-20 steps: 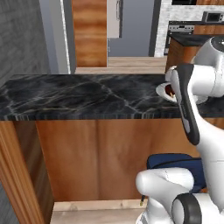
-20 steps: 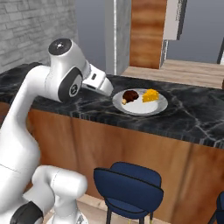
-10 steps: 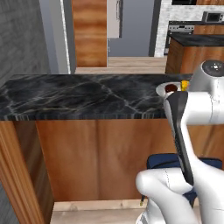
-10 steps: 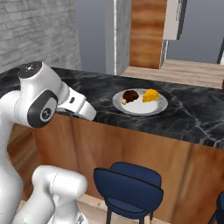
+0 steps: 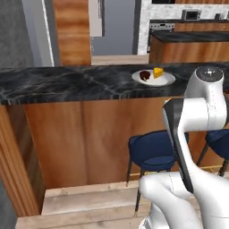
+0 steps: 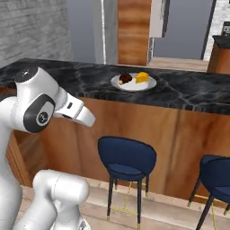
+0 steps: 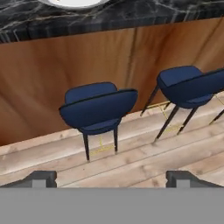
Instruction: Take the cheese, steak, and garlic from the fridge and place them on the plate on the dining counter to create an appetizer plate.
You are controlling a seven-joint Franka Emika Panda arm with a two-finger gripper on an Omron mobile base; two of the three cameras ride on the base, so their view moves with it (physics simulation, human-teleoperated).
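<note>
The round white plate is cut off by the hand view's top edge, and the right navy upholstered stool by its right edge.

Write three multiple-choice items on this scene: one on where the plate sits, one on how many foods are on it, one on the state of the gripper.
1. Where is the plate?
A. on a stool
B. on the dining counter
C. on the floor

2. How many foods lie on the plate?
A. none
B. two
C. four

3. How do the gripper fingers stand?
A. spread apart with nothing between them
B. closed on the cheese
C. closed on the plate's rim

Answers:
1 B: the white plate rests on the black marble top above the navy stool.
2 B: only the steak and the cheese lie on it.
3 A: in the hand view the two dark fingertips stand far apart, with only floor seen between them.
</note>
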